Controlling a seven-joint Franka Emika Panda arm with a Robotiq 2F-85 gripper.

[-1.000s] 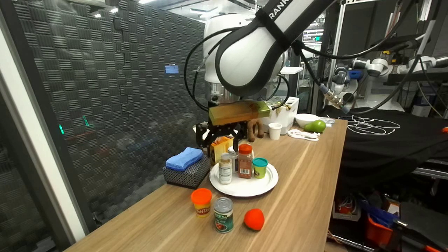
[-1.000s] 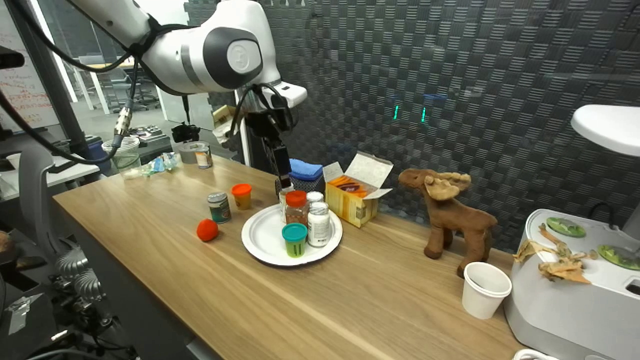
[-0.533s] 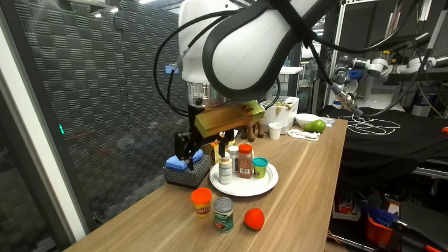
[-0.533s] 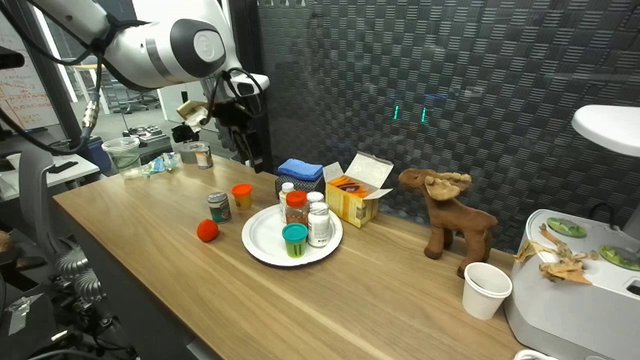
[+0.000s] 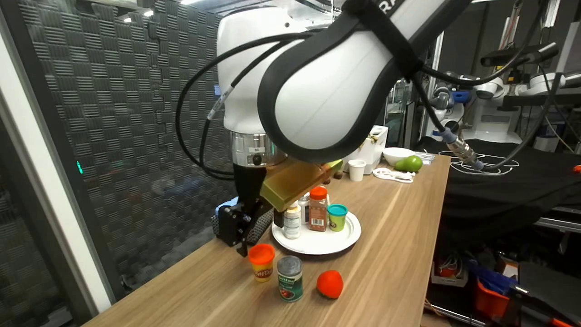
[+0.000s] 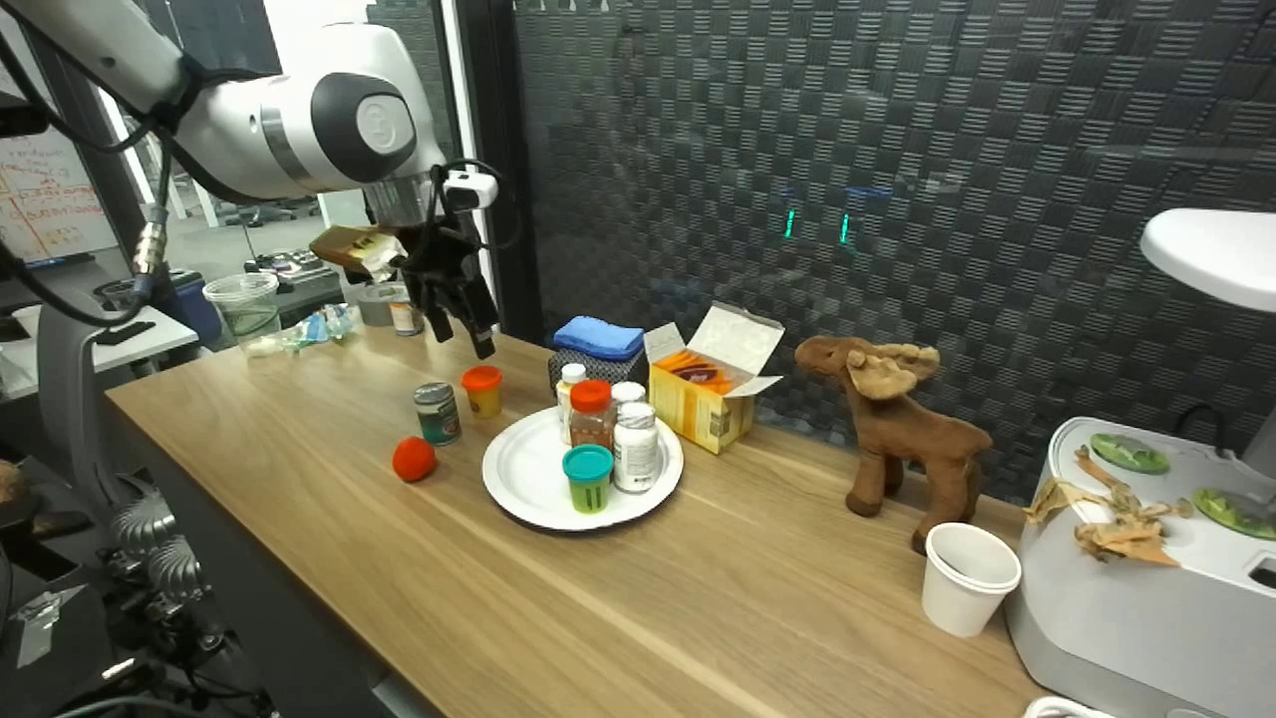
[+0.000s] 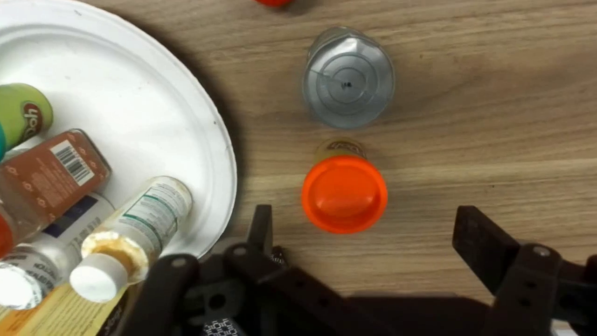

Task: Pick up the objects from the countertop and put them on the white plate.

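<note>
The white plate [image 6: 523, 494] on the countertop [image 6: 698, 608] holds a teal-lidded tub [image 6: 588, 484], a red-lidded jar [image 6: 591, 424] and several white-capped bottles [image 6: 635, 459]. Off the plate stand an orange-lidded tub [image 5: 261, 268], also in the wrist view [image 7: 344, 193], and a green can with a grey metal top [image 5: 289, 281], also in the wrist view [image 7: 347, 86]. An orange ball [image 5: 330, 284] lies beside the can. My gripper [image 6: 465, 342] is open and empty, above and slightly behind the orange-lidded tub. In the wrist view its fingers [image 7: 364, 214] are wide apart, with the lid between and ahead of them.
A blue block [image 6: 598, 337] lies on a dark patterned box beside the plate. An open yellow carton [image 6: 698, 404], a brown toy moose [image 6: 897, 429], white paper cups [image 6: 967, 578] and a white appliance [image 6: 1107, 618] stand along the wall side.
My gripper has moved from above the plate, off the white-capped bottle, over to the orange-lidded tub and down, turning a little. The objects have stayed in place.
</note>
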